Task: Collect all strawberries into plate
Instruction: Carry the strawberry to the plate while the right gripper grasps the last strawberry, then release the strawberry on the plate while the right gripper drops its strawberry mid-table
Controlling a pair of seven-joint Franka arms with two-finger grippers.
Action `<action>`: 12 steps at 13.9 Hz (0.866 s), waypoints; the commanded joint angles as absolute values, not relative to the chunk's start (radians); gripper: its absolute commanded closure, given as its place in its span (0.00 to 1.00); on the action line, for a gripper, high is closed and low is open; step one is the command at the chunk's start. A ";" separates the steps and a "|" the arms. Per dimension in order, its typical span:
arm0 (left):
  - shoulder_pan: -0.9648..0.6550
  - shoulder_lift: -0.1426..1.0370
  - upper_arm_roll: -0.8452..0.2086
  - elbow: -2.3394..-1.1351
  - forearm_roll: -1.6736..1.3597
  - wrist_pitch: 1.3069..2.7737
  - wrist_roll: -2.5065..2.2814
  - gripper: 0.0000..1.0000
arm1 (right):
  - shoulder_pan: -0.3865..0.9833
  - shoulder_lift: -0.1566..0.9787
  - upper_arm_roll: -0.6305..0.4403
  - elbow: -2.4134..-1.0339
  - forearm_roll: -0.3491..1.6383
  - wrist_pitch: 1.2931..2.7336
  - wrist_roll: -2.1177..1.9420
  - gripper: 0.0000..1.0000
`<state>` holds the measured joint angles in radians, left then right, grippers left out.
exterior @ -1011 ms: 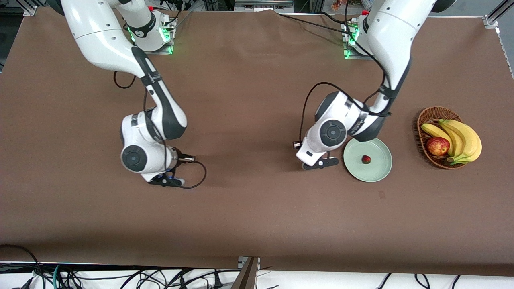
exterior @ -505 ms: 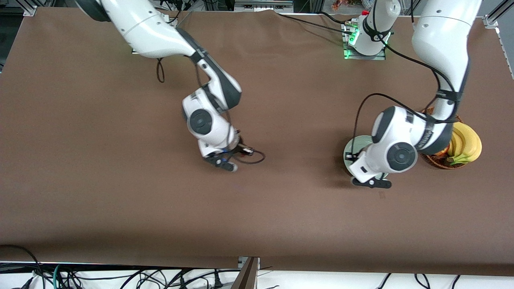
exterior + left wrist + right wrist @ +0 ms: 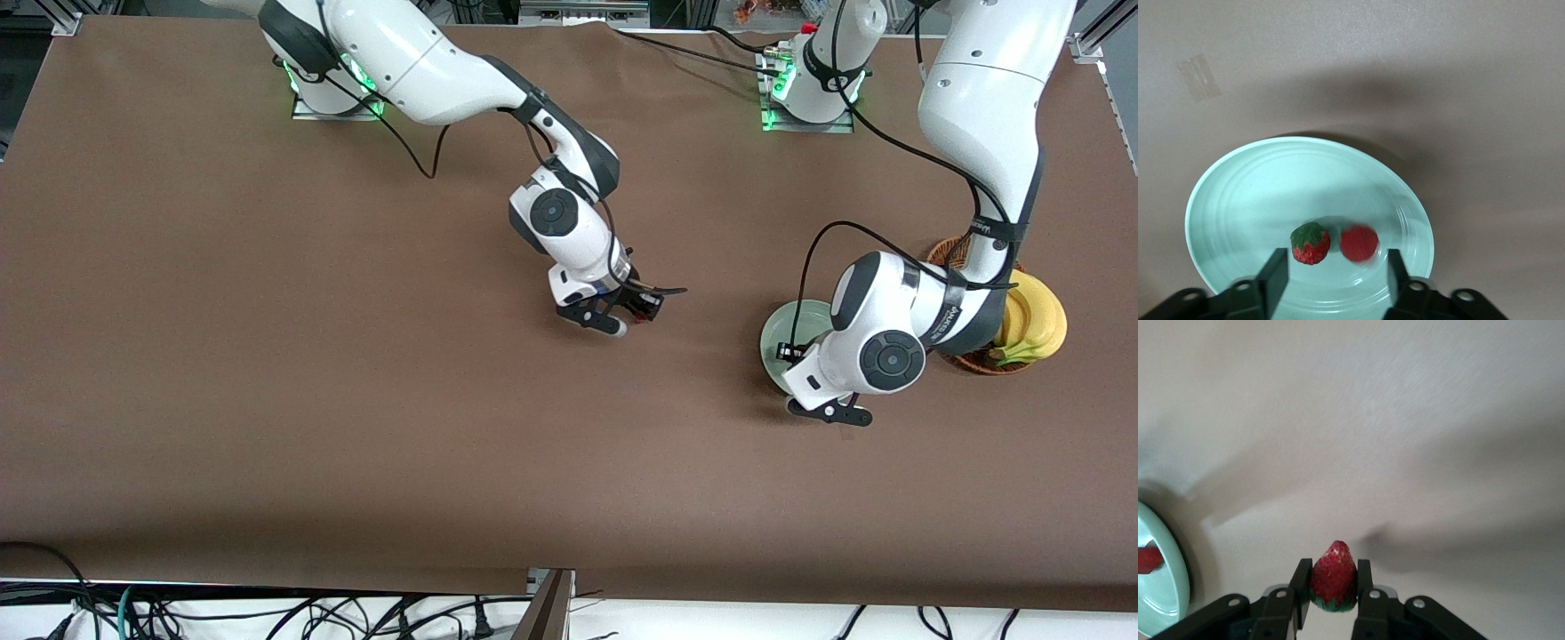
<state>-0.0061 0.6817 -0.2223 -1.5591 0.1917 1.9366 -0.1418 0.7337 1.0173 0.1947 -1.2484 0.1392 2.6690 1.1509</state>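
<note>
The pale green plate (image 3: 775,331) lies toward the left arm's end of the table, mostly hidden under the left arm. In the left wrist view the plate (image 3: 1238,200) holds two strawberries: one with a green cap (image 3: 1311,243) and one blurred red one (image 3: 1359,243). My left gripper (image 3: 1336,279) is open just above them and holds nothing. My right gripper (image 3: 1332,587) is shut on the third strawberry (image 3: 1333,575), over bare table near the middle (image 3: 615,313). The plate's rim (image 3: 1165,587) shows at the edge of the right wrist view.
A brown wicker basket (image 3: 973,360) with bananas (image 3: 1038,313) stands beside the plate, at the left arm's end, partly covered by the left arm. A small tape mark (image 3: 845,432) lies on the brown cloth just nearer the front camera than the plate.
My right arm has swung from its own end to the middle of the table with a strawberry. My left arm has moved over the plate, where two strawberries now lie instead of one.
</note>
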 commanded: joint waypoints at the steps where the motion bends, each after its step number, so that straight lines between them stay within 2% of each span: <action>1: 0.005 0.673 -0.230 -1.560 0.210 1.940 -0.127 0.00 | 0.739 1.068 0.189 -1.195 0.138 2.697 1.161 0.61; 2: 0.005 0.673 -0.230 -1.559 0.209 1.940 -0.127 0.00 | 0.738 1.065 0.183 -1.195 0.129 2.691 1.149 0.01; 4: 0.005 0.673 -0.232 -1.557 0.207 1.939 -0.129 0.00 | 0.727 1.036 0.146 -1.192 0.111 2.621 1.135 0.00; 8: 0.005 0.672 -0.235 -1.555 0.206 1.939 -0.129 0.00 | 0.582 0.927 0.143 -1.111 0.103 2.204 0.877 0.00; 12: 0.003 0.672 -0.236 -1.554 0.206 1.939 -0.130 0.00 | 0.401 0.795 0.141 -1.111 0.104 1.894 0.584 0.00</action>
